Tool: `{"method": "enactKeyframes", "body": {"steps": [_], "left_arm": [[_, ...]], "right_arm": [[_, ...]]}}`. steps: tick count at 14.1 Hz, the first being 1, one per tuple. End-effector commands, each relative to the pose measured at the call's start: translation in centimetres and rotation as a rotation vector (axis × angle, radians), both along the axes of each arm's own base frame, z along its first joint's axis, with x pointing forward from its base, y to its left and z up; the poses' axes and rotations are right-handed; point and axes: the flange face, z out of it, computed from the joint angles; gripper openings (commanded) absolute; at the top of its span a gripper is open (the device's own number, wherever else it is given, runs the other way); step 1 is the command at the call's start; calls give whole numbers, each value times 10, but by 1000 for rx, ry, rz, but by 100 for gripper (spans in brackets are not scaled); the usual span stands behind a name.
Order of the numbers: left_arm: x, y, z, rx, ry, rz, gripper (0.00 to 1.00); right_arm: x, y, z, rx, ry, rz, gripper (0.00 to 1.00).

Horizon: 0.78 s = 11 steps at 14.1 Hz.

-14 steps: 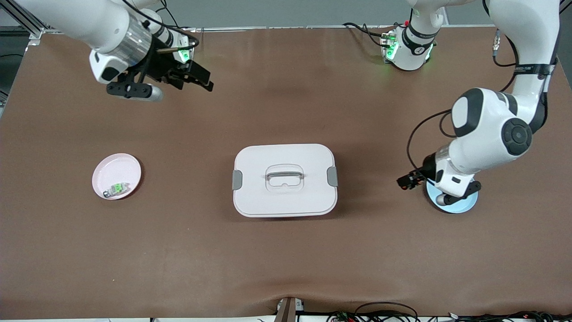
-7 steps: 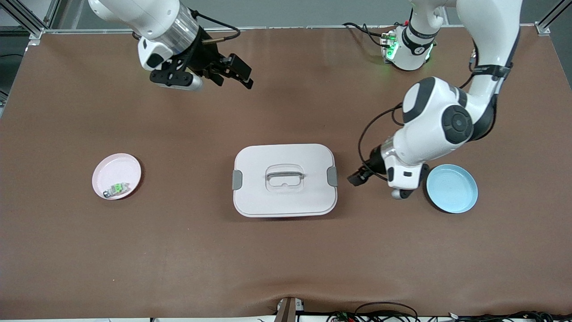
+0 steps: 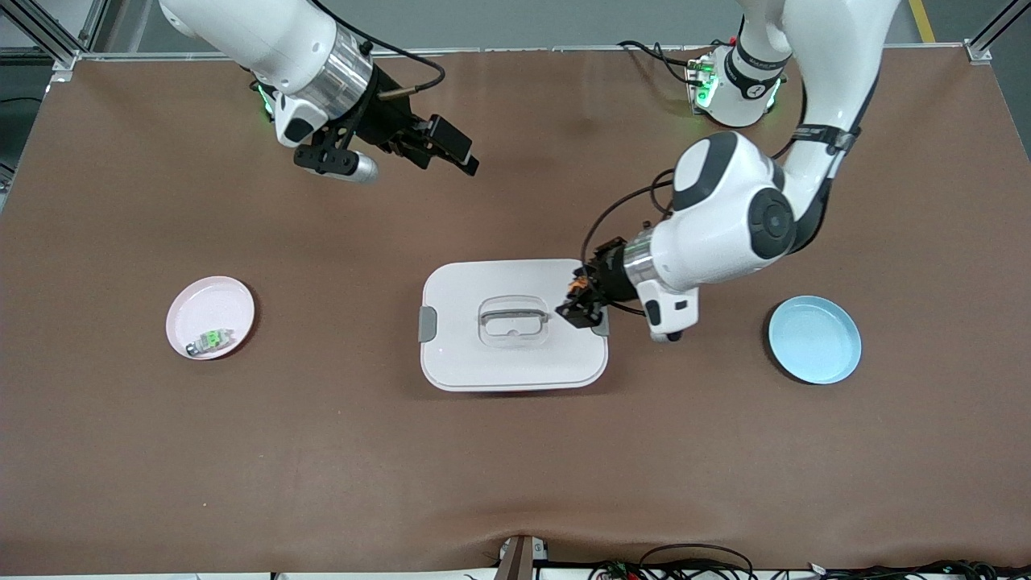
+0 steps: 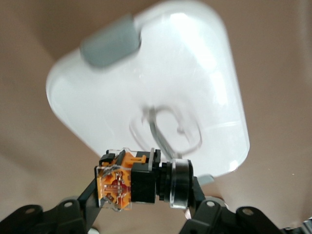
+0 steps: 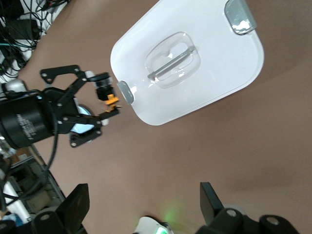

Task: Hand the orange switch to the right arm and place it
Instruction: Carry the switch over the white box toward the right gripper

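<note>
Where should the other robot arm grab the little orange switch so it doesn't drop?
Probably by its exposed black middle. The left gripper is shut on the two ends of the orange switch, over the white box. In the left wrist view the orange end piece sits against one of the fingers. The open right gripper, over bare table, could grab it between those fingers.

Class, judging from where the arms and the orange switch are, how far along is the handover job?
Done: the left gripper has picked up the tiny black-bodied orange switch and holds it over the white lidded box. In hand: closing toward the open right gripper. Left: handover and placing.
</note>
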Motion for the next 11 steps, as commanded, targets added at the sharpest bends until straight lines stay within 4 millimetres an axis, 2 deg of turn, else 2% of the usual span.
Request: {"method": "enactKeyframes", "body": {"steps": [1, 2, 4, 7, 9, 11], "left_arm": [[-9, -32, 2, -25, 79, 43, 0], [-12, -36, 3, -25, 102, 68, 0], [-24, -56, 3, -44, 146, 85, 0], [-26, -65, 3, -67, 206, 133, 0], [-30, -72, 6, -77, 219, 139, 0], [-36, -80, 7, -77, 224, 143, 0]], "right_arm": [[0, -3, -12, 44, 16, -50, 100], [1, -8, -22, 36, 23, -58, 100], [3, -20, -50, 11, -3, -33, 100], [-4, -36, -91, -23, -98, 51, 100], [-3, -39, -105, -34, -117, 59, 100], [1, -40, -107, -38, -129, 74, 100]]}}
